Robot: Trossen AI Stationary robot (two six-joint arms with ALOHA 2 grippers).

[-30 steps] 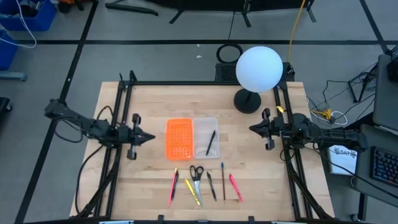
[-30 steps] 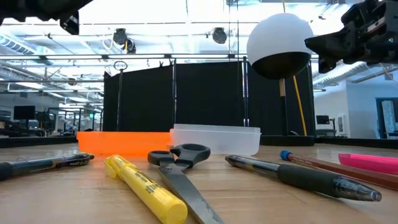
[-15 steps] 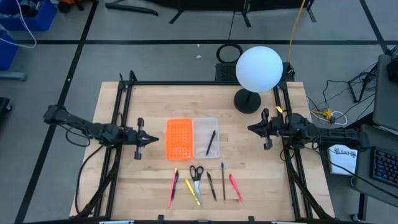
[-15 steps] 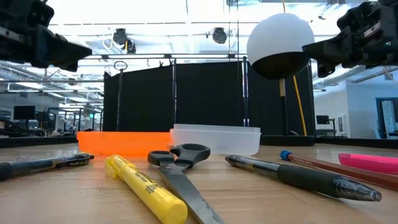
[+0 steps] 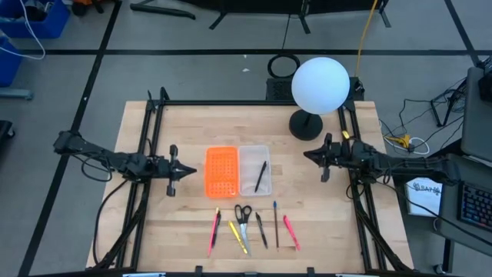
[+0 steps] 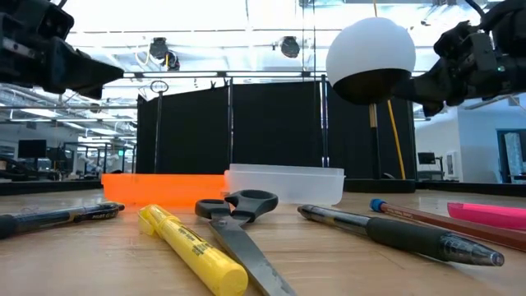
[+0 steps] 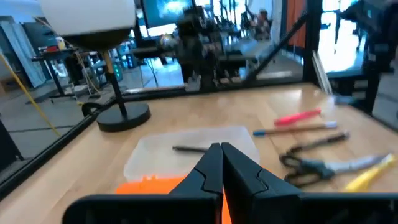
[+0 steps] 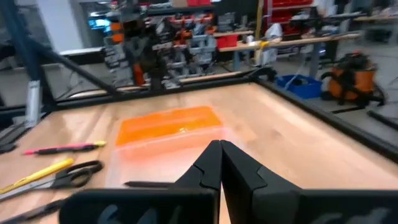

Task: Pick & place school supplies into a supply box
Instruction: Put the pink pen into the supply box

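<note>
A shallow clear plastic tray [image 5: 254,168] holds one black pen [image 5: 261,176]; pens, a yellow highlighter [image 5: 238,238] and black-handled scissors [image 5: 243,218] lie in a row nearby

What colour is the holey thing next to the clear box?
The perforated piece beside the supply box is bright orange. The high view shows it best.

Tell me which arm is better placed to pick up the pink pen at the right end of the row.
Probably the right. The right gripper hovers on the same side as that pink pen; the left gripper waits beyond the orange piece. Both are shut and empty.
</note>
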